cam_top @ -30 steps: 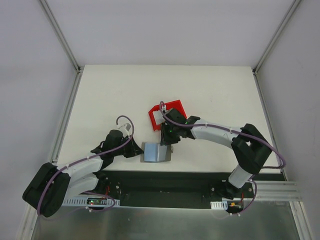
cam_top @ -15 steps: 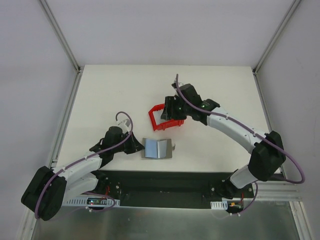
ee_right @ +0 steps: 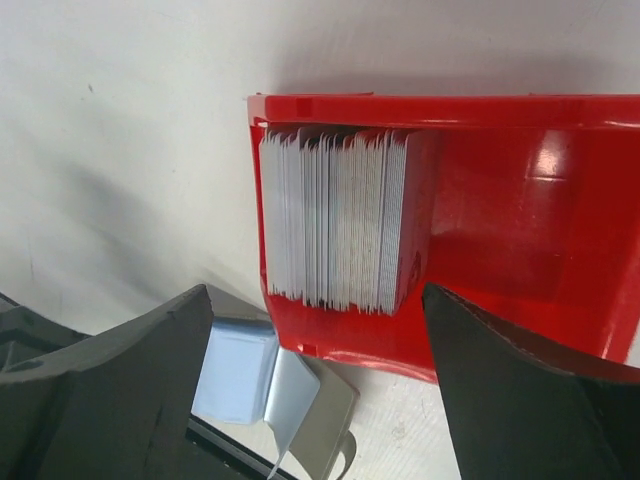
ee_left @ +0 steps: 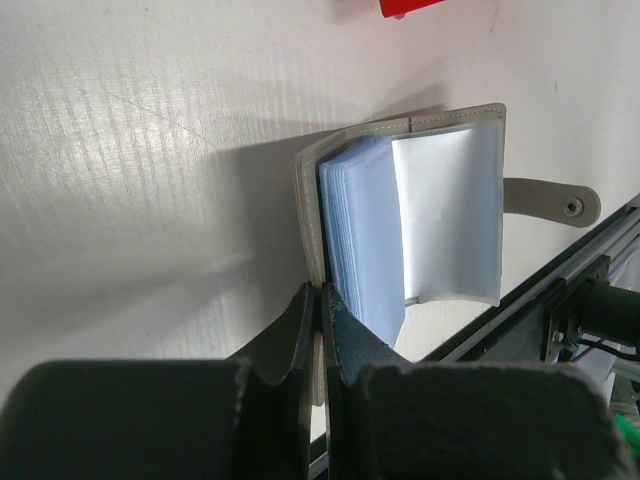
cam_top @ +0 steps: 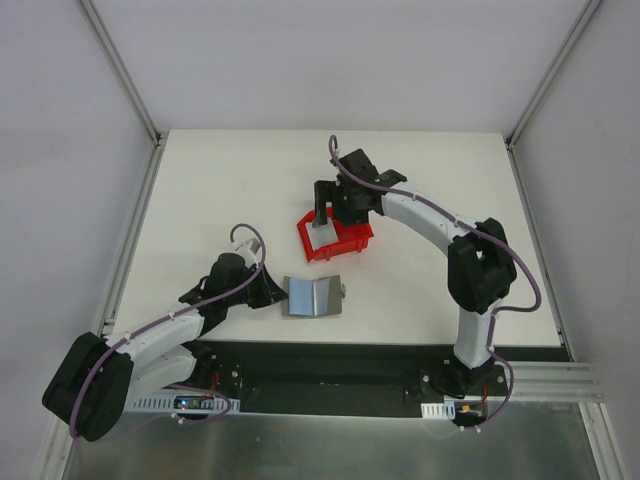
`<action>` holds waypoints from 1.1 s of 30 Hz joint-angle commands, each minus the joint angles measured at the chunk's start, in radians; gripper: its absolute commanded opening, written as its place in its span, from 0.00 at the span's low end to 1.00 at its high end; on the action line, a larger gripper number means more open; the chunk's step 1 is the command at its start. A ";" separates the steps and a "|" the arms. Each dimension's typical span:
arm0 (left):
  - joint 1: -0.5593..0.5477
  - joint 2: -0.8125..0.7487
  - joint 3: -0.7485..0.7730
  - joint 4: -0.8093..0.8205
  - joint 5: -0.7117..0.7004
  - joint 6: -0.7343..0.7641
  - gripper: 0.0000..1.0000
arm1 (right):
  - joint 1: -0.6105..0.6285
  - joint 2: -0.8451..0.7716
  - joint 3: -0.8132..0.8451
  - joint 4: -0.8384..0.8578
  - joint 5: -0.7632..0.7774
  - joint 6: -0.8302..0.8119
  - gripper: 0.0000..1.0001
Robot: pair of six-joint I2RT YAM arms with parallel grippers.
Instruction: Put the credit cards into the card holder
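Wallet (ee_left: 445,215) side, pinching its cover in the left claw (ee_left: 320,295); bin (ee_right: 520,200) side, hovering the right claw (ee_right: 315,290), spread wide, over cards (ee_right: 335,220).

Between my right fingers (ee_right: 540,390) the red bin (ee_right: 520,200) is glossy moulded plastic with bright glints, and the credit cards (ee_right: 335,220) in it look matt and smooth-edged. At my left fingers (ee_left: 290,340) the card holder (ee_left: 420,210) shows a matt grey, stitched, leather-like cover and dull, cloudy blue plastic sleeves. The table (ee_left: 150,130) beyond them is matt white and faintly grained.
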 commanded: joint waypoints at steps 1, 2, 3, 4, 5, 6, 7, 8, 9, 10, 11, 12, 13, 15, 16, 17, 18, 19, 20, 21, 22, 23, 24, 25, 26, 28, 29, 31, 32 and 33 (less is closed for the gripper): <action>0.005 -0.002 0.035 -0.004 -0.017 0.022 0.00 | -0.008 0.056 0.084 -0.038 -0.033 -0.020 0.89; 0.005 -0.002 0.038 -0.007 -0.014 0.022 0.00 | -0.011 0.071 0.087 -0.029 -0.041 -0.020 0.90; 0.005 0.000 0.038 -0.007 -0.017 0.025 0.00 | -0.013 0.083 0.095 -0.027 -0.045 -0.020 0.91; 0.005 0.002 0.038 -0.007 -0.019 0.025 0.00 | -0.016 0.097 0.099 -0.029 -0.050 -0.018 0.92; 0.005 0.003 0.038 -0.009 -0.019 0.026 0.00 | -0.017 0.106 0.099 -0.022 -0.056 -0.017 0.93; 0.005 0.005 0.041 -0.007 -0.019 0.028 0.00 | -0.019 0.119 0.102 -0.019 -0.058 -0.015 0.94; 0.005 0.006 0.040 -0.009 -0.019 0.029 0.00 | -0.021 0.128 0.104 -0.018 -0.058 -0.015 0.94; 0.005 0.006 0.043 -0.009 -0.019 0.031 0.00 | -0.021 0.135 0.106 -0.015 -0.058 -0.017 0.95; 0.005 0.011 0.043 -0.009 -0.022 0.032 0.00 | -0.022 0.145 0.106 -0.010 -0.065 -0.015 0.96; 0.005 0.014 0.043 -0.007 -0.022 0.034 0.00 | -0.027 0.155 0.109 -0.010 -0.075 -0.017 0.96; 0.005 0.017 0.044 -0.007 -0.020 0.035 0.00 | -0.028 0.162 0.110 -0.006 -0.082 -0.018 0.97; 0.005 0.023 0.047 -0.007 -0.019 0.037 0.00 | -0.028 0.172 0.115 -0.001 -0.087 -0.017 0.98; 0.005 0.026 0.050 -0.007 -0.017 0.040 0.00 | -0.028 0.180 0.115 0.001 -0.087 -0.017 0.98; 0.005 0.032 0.054 -0.009 -0.016 0.045 0.00 | -0.030 0.194 0.112 0.019 -0.098 -0.017 0.99; 0.005 0.038 0.055 -0.009 -0.016 0.048 0.00 | -0.030 0.200 0.113 0.024 -0.099 -0.018 0.99; 0.005 0.040 0.058 -0.009 -0.016 0.048 0.00 | -0.030 0.206 0.115 0.022 -0.101 -0.018 1.00; 0.005 0.043 0.061 -0.009 -0.013 0.049 0.00 | -0.030 0.214 0.119 0.022 -0.105 -0.018 1.00; 0.005 0.048 0.061 -0.009 -0.013 0.051 0.00 | -0.031 0.217 0.119 0.022 -0.113 -0.018 1.00; 0.005 0.048 0.061 -0.007 -0.014 0.051 0.00 | -0.031 0.221 0.121 0.022 -0.121 -0.020 1.00; 0.005 0.052 0.063 -0.009 -0.014 0.052 0.00 | -0.030 0.221 0.122 0.024 -0.127 -0.021 1.00; 0.005 0.055 0.061 -0.007 -0.014 0.054 0.00 | -0.031 0.223 0.124 0.024 -0.134 -0.021 0.99; 0.005 0.057 0.063 -0.009 -0.013 0.052 0.00 | -0.033 0.220 0.121 0.027 -0.138 -0.021 0.97; 0.005 0.057 0.064 -0.009 -0.014 0.054 0.00 | -0.031 0.215 0.118 0.027 -0.142 -0.021 0.95; 0.005 0.058 0.066 -0.007 -0.013 0.054 0.00 | -0.033 0.206 0.115 0.030 -0.144 -0.024 0.93; 0.005 0.058 0.066 -0.009 -0.013 0.054 0.00 | -0.031 0.202 0.109 0.034 -0.145 -0.026 0.90; 0.005 0.063 0.069 -0.009 -0.016 0.054 0.00 | -0.033 0.188 0.102 0.037 -0.144 -0.026 0.86; 0.005 0.064 0.069 -0.007 -0.013 0.054 0.00 | -0.034 0.182 0.099 0.039 -0.148 -0.028 0.84; 0.005 0.068 0.070 -0.007 -0.010 0.057 0.00 | -0.033 0.175 0.096 0.040 -0.157 -0.025 0.79; 0.005 0.068 0.070 -0.006 -0.010 0.055 0.00 | -0.034 0.171 0.096 0.042 -0.161 -0.024 0.76; 0.005 0.069 0.070 -0.006 -0.008 0.057 0.00 | -0.034 0.168 0.090 0.047 -0.162 -0.023 0.74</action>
